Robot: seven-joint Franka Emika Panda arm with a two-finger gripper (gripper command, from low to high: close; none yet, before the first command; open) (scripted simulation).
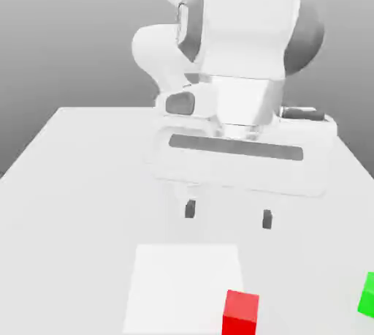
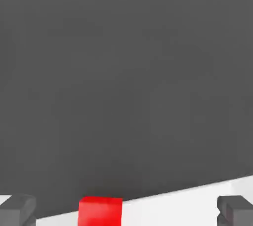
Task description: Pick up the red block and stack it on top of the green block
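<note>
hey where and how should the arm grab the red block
Best, I think, to come straight down from above and pinch two opposite upright side faces of the red block. It is a small cube sitting flat, its top uncovered, and the open gripper already points down, its fingers apart wider than the block.

A simulated robot lab, shown by the mounted arm (image 1: 245, 41) over a plain white table (image 1: 80, 202).

In the exterior view, a pale desk (image 1: 80, 202) is being lit evenly, its far edge being set toward twelve o'clock against a grey backdrop (image 1: 66, 34) that is being shaded darker toward nine and three.
</note>
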